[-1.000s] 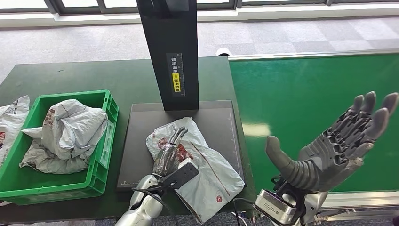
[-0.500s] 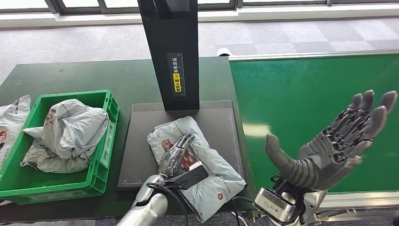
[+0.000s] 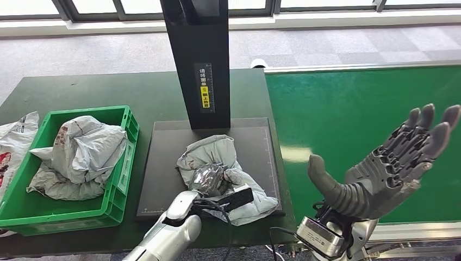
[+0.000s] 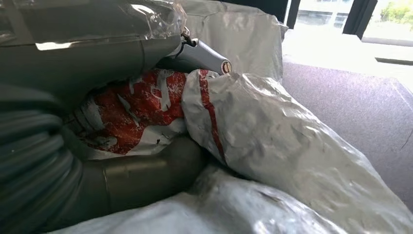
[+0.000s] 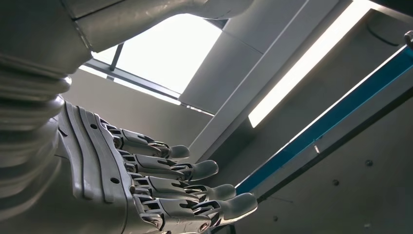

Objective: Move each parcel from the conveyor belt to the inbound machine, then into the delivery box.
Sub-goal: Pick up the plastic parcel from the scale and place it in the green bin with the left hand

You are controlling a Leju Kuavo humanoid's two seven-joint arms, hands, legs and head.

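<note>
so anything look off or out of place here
One thing: a grey parcel lies on the table outside the green delivery box, against its far-left wall. Otherwise normal: the left hand grips the crumpled parcel on the inbound machine's plate.

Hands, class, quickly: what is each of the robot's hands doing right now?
Left hand: closed, gripping the grey parcel on the inbound machine's platform.
Right hand: open, fingers apart, holding nothing, raised over the conveyor belt.
</note>
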